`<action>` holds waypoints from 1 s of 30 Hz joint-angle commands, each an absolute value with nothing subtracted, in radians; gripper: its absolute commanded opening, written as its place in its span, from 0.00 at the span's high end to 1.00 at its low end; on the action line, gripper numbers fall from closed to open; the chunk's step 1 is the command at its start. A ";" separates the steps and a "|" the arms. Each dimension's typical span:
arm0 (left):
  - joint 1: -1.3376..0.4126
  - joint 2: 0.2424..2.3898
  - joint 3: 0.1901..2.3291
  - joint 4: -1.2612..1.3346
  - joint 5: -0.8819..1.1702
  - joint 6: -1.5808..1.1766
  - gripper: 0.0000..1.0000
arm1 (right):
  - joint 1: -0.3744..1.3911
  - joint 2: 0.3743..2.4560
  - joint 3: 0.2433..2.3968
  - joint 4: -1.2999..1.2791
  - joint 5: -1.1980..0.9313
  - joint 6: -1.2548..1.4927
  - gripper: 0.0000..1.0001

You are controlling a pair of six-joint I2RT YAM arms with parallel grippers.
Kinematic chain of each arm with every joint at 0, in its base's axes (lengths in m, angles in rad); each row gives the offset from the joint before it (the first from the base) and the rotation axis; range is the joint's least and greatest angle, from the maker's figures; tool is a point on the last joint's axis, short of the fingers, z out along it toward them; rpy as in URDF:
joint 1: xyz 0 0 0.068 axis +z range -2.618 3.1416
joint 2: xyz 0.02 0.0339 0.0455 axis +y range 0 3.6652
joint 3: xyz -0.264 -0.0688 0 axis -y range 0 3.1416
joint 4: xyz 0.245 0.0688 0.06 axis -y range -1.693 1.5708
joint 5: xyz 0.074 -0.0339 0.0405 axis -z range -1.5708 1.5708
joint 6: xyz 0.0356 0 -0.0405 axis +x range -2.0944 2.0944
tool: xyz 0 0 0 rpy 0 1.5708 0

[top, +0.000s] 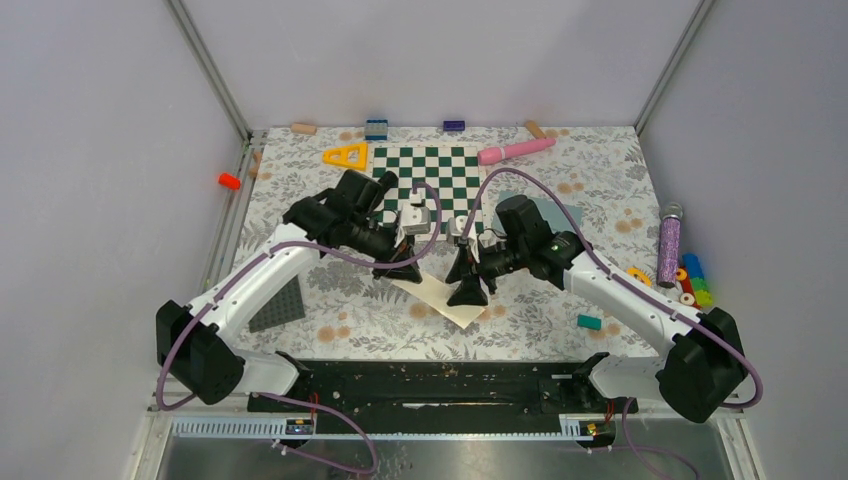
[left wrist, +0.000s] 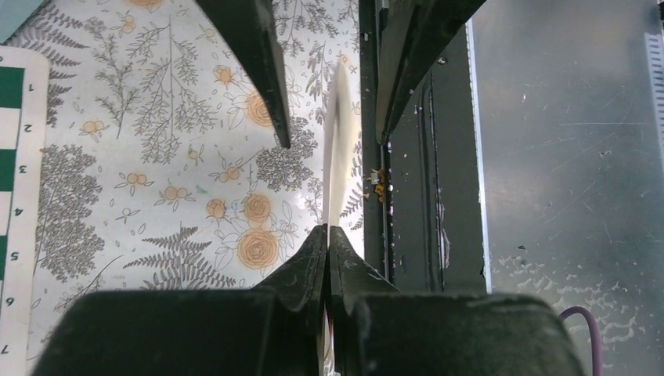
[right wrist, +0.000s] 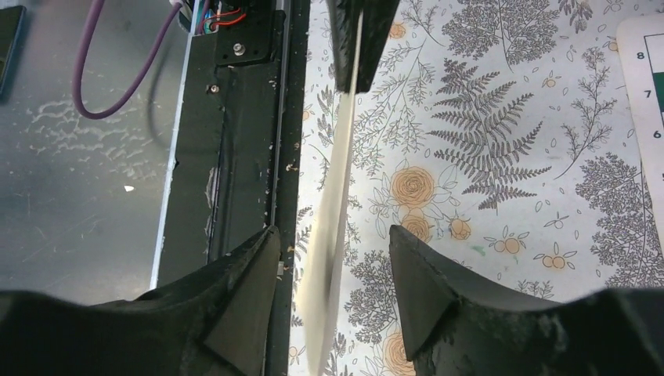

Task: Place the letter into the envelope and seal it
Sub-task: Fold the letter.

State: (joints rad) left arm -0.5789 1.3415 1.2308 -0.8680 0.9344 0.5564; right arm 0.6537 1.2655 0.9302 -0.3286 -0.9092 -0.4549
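Top external: the chessboard [top: 425, 175] lies at the far middle of the floral desk [top: 350, 325]. Just on its near side, both arms reach in toward one another. The left tool [top: 398, 270] and the right tool [top: 467, 292] point mostly sideways at the letter [top: 445, 302], a cream sheet lifted off the desk between them. A dark grey studded baseplate [top: 277, 303] lies well to the near left of the chessboard.

Left wrist: the left tool [left wrist: 327, 233] is pinched tight on the edge of the letter [left wrist: 338, 133], which stands on edge and runs away from the camera. Farther along the sheet, the right tool's two fingers [left wrist: 262, 70] stand on either side of it with a gap on each side. The chessboard [left wrist: 16, 157] borders the left of this view, and beyond its end shows a corner of teal paper, seemingly the envelope [left wrist: 14, 14].

Right wrist: the right tool [right wrist: 334, 231] is spread wide, with the letter [right wrist: 335, 196] passing edge-on between its fingers and touching neither. At the far end of the sheet the left tool [right wrist: 356, 47] clamps it. The chessboard [right wrist: 646, 78] shows at the right edge.
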 commanded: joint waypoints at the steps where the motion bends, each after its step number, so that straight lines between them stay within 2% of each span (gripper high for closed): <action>1: -0.610 1.359 1.261 -0.859 0.963 0.570 1.00 | 0.649 1.259 0.958 -0.269 -0.934 -0.390 0.38; 5: -0.630 1.399 1.268 -0.859 0.976 0.560 1.00 | 0.649 1.260 0.938 -0.201 -0.938 -0.331 0.37; 8: -0.640 1.416 1.278 -0.859 0.975 0.556 1.00 | 0.648 1.265 0.935 -0.178 -0.934 -0.309 0.41; 14: -0.645 1.410 1.284 -0.851 0.963 0.545 1.00 | 0.649 1.284 0.935 -0.178 -0.954 -0.305 0.59; 18: -0.644 1.372 1.278 -0.831 0.945 0.533 1.00 | 0.648 1.297 0.931 -0.180 -0.962 -0.309 0.67; 22: -0.642 1.332 1.273 -0.822 0.920 0.529 1.00 | 0.648 1.301 0.933 -0.192 -0.951 -0.325 0.80; 30: -0.582 1.277 1.283 -0.827 0.910 0.534 1.00 | 0.631 1.285 0.940 -0.232 -0.968 -0.354 0.83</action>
State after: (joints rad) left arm -0.6155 1.3216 1.2392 -0.8585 0.9073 0.5297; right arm 0.6468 1.2964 0.9318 -0.2050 -0.9375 -0.3279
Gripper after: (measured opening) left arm 0.006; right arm 0.170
